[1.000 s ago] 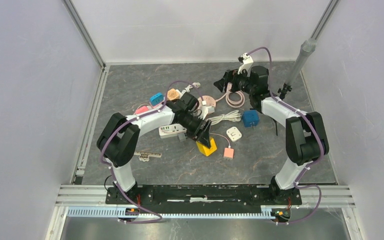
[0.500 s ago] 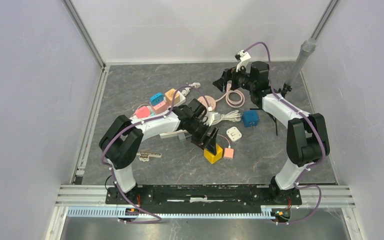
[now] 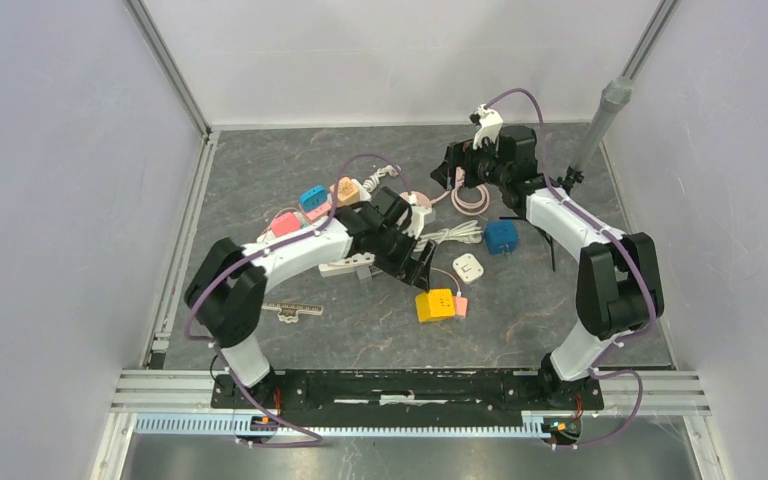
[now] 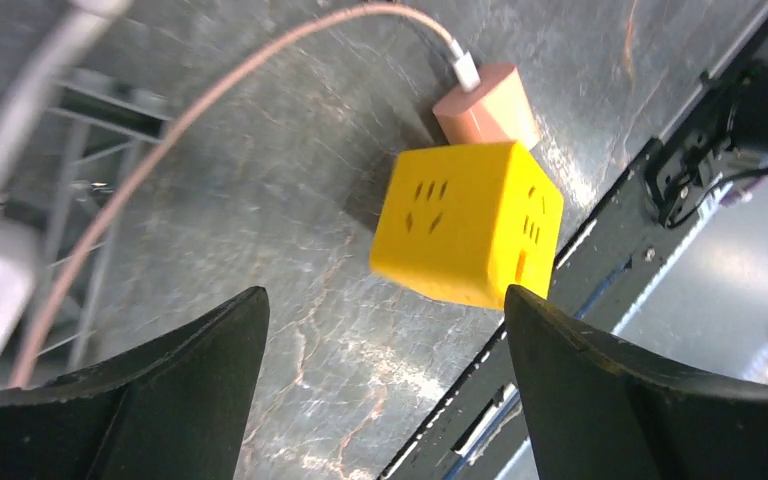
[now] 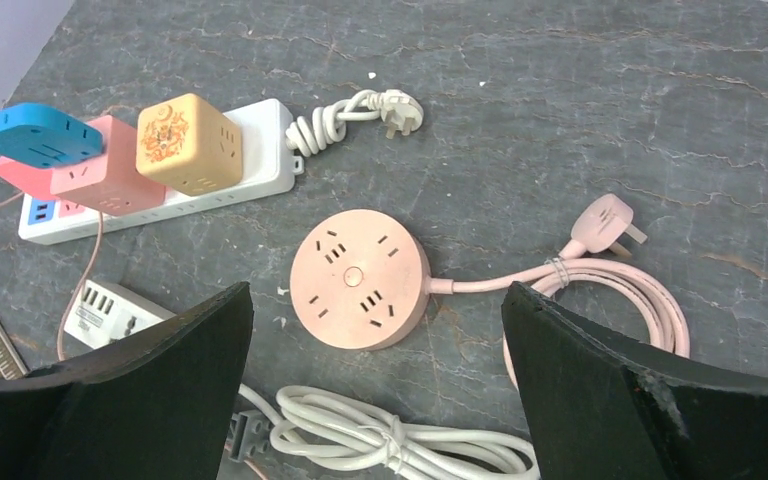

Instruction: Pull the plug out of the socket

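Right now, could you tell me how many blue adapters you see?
2: blue block on the white strip, blue cube beside the white coil; more may be hidden.

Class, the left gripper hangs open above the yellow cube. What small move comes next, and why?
Probably lift the left gripper clear: its jaws stand wide, and the yellow cube lies free beside the pink charger, touching neither finger.

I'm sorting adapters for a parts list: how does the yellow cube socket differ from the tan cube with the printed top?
The yellow cube socket is plain bright yellow; the tan cube bears an orange print on top. The yellow cube socket lies loose on the table beside a pink charger; the tan cube sits on the white power strip. Both are cubes with outlet slots in their faces.
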You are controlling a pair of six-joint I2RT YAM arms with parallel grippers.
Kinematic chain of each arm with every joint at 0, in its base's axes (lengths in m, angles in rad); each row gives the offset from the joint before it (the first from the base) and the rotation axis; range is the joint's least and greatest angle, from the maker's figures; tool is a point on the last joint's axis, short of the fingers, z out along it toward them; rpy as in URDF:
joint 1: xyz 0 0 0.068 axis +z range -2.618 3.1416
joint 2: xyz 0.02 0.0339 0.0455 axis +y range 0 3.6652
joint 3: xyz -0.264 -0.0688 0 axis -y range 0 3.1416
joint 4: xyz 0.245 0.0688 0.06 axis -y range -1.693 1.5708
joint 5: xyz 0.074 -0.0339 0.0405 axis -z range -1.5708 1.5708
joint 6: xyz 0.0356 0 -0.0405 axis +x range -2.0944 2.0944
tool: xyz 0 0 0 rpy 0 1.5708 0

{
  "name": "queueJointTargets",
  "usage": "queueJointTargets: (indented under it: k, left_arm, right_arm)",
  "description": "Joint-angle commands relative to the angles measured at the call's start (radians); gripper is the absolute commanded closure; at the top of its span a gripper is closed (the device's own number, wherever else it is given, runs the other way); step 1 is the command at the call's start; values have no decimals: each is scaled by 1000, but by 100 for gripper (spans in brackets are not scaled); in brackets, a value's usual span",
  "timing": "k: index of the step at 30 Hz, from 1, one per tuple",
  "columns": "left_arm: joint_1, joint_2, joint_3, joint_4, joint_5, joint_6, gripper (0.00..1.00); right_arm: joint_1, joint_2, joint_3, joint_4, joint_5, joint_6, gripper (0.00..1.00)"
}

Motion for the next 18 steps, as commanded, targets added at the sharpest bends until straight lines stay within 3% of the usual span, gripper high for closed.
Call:
queueJointTargets:
  k: [1,10,18]
  left_arm:
    - [11,-169,36,9,-195,21,6]
    - [79,-315,17,31,-363,-8,6]
    - [332,-373,52,26,-479,-140,6]
  right_arm:
    - [47,-71,5,-4,67,43,2]
    - [129,-63,14,-16,123,56,4]
    - [279,17,22,66,130,109,8]
